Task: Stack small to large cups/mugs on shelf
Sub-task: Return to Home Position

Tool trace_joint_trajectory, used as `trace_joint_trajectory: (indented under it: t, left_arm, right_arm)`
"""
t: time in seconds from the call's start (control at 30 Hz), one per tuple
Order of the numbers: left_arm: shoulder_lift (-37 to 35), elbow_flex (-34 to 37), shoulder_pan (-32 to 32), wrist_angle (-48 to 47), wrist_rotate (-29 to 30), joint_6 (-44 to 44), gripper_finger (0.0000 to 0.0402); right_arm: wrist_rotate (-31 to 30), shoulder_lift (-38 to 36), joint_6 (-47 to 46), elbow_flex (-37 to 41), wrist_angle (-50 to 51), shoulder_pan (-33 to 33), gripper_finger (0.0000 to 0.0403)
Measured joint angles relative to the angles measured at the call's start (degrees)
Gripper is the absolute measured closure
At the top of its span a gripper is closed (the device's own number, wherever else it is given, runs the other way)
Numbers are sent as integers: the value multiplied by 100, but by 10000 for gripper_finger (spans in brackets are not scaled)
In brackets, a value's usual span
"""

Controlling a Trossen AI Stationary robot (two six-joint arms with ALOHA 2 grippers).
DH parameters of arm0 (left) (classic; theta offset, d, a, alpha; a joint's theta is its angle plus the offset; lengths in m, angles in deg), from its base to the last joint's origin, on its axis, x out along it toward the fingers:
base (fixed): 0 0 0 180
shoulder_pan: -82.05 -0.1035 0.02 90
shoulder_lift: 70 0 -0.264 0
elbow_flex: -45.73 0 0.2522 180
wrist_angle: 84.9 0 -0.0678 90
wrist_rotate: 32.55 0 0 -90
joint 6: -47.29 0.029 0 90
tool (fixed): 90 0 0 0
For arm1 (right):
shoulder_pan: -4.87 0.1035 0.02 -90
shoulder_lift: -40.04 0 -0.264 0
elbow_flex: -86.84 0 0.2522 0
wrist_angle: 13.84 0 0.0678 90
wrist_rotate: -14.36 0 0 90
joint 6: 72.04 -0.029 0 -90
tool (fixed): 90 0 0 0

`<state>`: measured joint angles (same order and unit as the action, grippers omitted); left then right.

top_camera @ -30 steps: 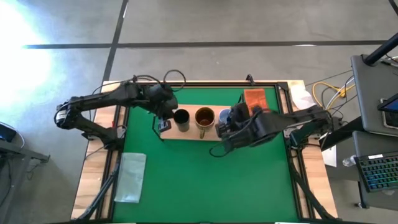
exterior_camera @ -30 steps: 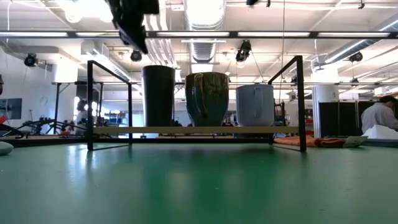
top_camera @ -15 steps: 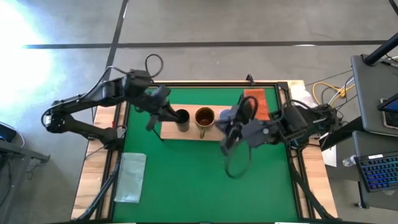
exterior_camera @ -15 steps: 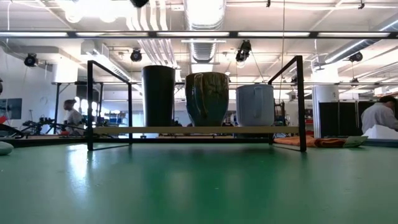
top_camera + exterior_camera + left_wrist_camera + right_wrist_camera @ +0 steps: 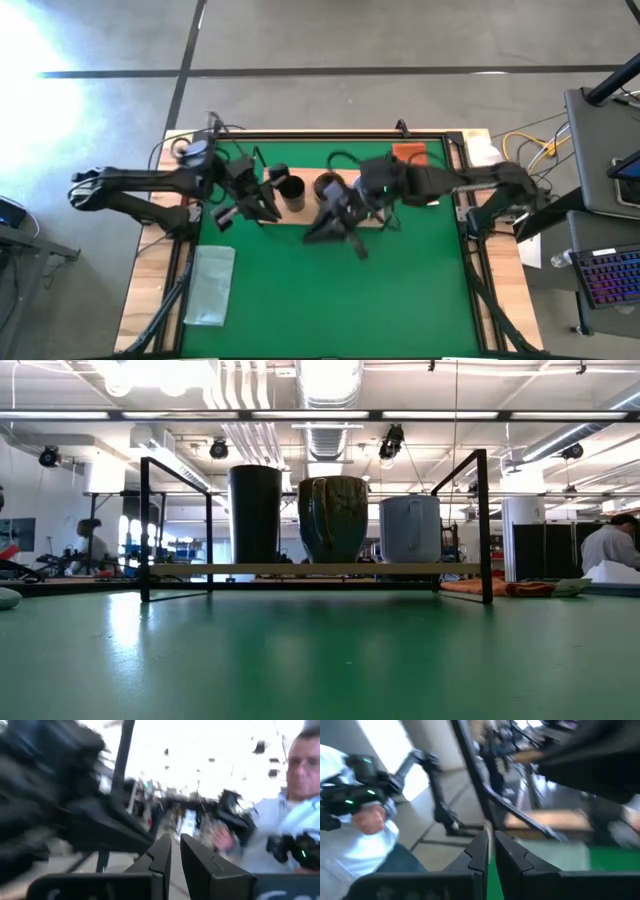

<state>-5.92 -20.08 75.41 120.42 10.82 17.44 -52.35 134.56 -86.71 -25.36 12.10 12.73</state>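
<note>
Three vessels stand in a row on the light-wood shelf [image 5: 310,569]: the black cup [image 5: 255,515] at the left, the brown-gold mug [image 5: 333,518] in the middle, the pale blue-grey mug [image 5: 410,528] at the right. In the high view the black cup [image 5: 291,190] and brown mug [image 5: 328,186] show; my right arm covers the blue-grey mug. My left gripper [image 5: 255,208] hangs just left of the black cup, shut and empty [image 5: 175,855]. My right gripper [image 5: 325,225] hangs over the shelf's near edge by the brown mug, shut and empty [image 5: 491,851].
A pale translucent cloth [image 5: 210,285] lies at the table's near left. An orange-brown cloth [image 5: 410,155] lies at the far right, beside the shelf. The shelf's black wire frame [image 5: 146,525] rises at both ends. A person holding hand controllers [image 5: 295,835] stands at the table's near side.
My left gripper has risen and moved a little toward the table's near edge, leaving the low view. My right gripper has swung from the blue-grey mug toward the table's left, along the shelf's near edge. The three vessels have stayed in place.
</note>
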Motion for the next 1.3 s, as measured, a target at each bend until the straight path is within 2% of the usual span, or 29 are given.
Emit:
trace_joint_trajectory:
  t: [0.17, 0.23, 0.33, 0.4, 0.47, 0.53, 0.6, 0.67, 0.77, 0.83, 0.9, 1.13, 1.23, 1.3]
  left_arm:
    - [-63, -119, -1100, -295, -1253, -407, 375]
    - [-442, -50, -1636, -367, -1426, -690, 375]
    - [-1146, 141, -2535, -1233, -1353, -663, 375]
    - [-1654, 314, -3053, -2233, -1002, -502, 375]
    - [-2187, 417, -3340, -3384, -362, -149, 375]
    - [-2639, 479, -3363, -4459, 373, 376, 375]
    - [-2970, 622, -3301, -5258, 1056, 670, 375]
    - [-3220, 815, -3259, -5513, 1314, 698, 375]
    - [-3826, 1130, -3251, -5478, 1712, 224, 375]
    - [-4292, 1342, -3222, -5502, 2001, 71, 375]
    - [-4764, 1640, -3186, -5514, 2049, 18, 375]
    - [-6257, 2762, -3146, -5541, 2564, -183, 375]
    - [-6221, 2997, -3130, -5575, 2770, -178, 375]
    - [-6044, 3030, -3115, -5264, 2783, -95, 375]
  right_arm:
    - [-10, -1507, 16, 1233, 165, -795, 381]
    - [-384, -2303, -63, 1831, 75, -956, 381]
    - [-1106, -3404, -335, 3006, -260, -974, 381]
    - [-1385, -3957, -520, 3852, -1041, -861, 381]
    - [-1621, -4337, -596, 4719, -2001, -718, 381]
    - [-1903, -4547, -669, 5404, -2879, -622, 381]
    - [-2118, -4630, -823, 5987, -3345, -595, 381]
    - [-2166, -4653, -916, 6439, -3660, -586, 381]
    - [-2181, -4752, -956, 6824, -4073, -588, 381]
    - [-2145, -4932, -852, 6987, -4031, -588, 381]
    - [-2120, -5196, -630, 7138, -3730, -588, 381]
    - [-1992, -7007, -333, 7212, -1612, -599, 381]
    - [-1970, -7997, -212, 7169, -995, -599, 381]
    - [-1993, -8591, -156, 7155, -684, -599, 381]
